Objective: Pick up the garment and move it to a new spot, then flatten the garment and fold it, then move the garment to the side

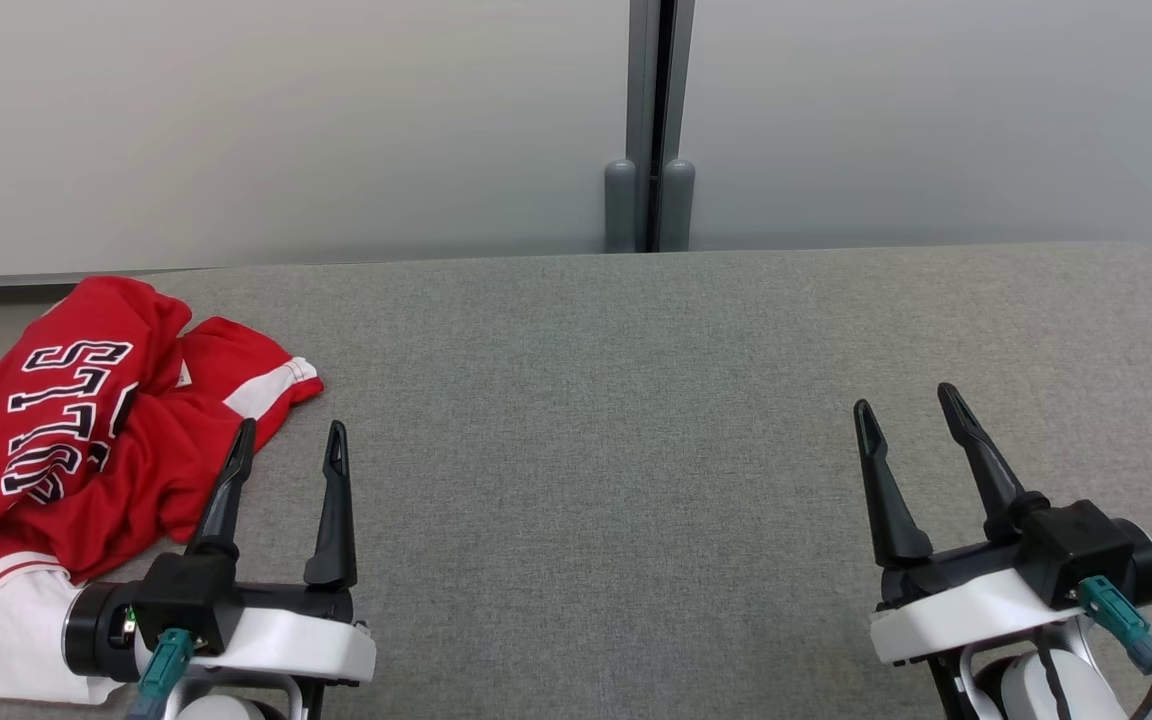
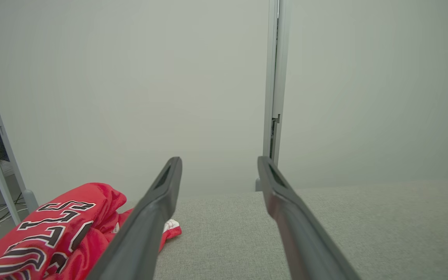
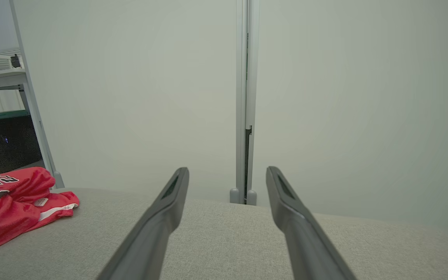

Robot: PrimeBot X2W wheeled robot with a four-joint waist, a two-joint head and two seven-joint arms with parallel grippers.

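Observation:
The garment (image 1: pixel 86 440) is a red jersey with white trim and black-and-white lettering, lying crumpled at the table's far left. It also appears low left in the left wrist view as the garment (image 2: pixel 53 229) and at the left edge of the right wrist view as the garment (image 3: pixel 10 202). My left gripper (image 1: pixel 288 440) stands open at the lower left, its left fingertip over the jersey's near edge, nothing between the fingers. Over bare cloth at the lower right, my right gripper (image 1: pixel 906 405) is open and empty.
The grey fabric-covered table (image 1: pixel 636 420) stretches wide between the two grippers. Pale wall panels with a grey vertical post (image 1: pixel 651 130) rise right behind its far edge. A metal shelf frame (image 3: pixel 33 105) stands beyond the table's left end.

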